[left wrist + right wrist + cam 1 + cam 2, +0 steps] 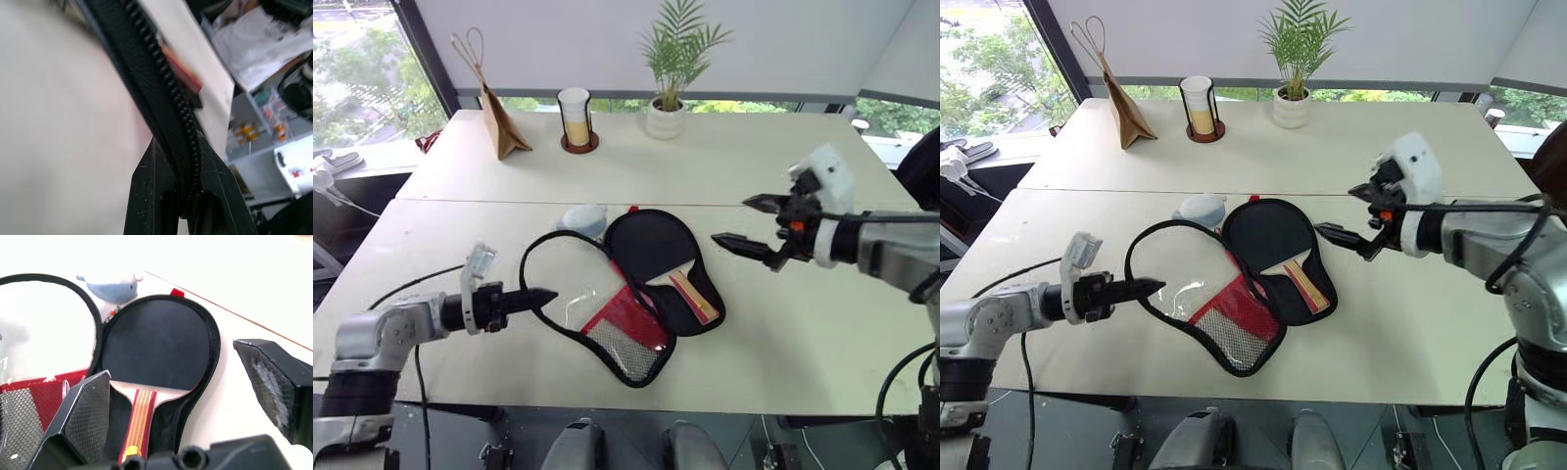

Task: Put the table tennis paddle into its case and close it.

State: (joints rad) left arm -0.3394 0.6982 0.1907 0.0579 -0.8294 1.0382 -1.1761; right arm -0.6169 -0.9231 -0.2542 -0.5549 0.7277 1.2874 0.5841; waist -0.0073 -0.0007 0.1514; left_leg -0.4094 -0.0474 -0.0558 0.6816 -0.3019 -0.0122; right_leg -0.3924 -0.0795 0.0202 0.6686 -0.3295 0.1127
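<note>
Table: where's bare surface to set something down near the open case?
Free: the table right of the case, and the stretch between the case and the back row of paper bag, cup and potted plant. Crowded: the case's left rim, where the left gripper pinches the zipper edge.

Surface: a pale table (783,323) of two tops joined along a seam.
Near top: the case (625,294) lay open and flat on it; the table tennis paddle (656,250) lay inside the case's right half, black face up; a grey-blue plush whale (582,219) rested just beside the case's far edge.
Far top: a brown paper bag (497,122), a cup in a dark holder (576,119) and a potted plant (668,108) stood near the far edge, well apart from the case.
</note>
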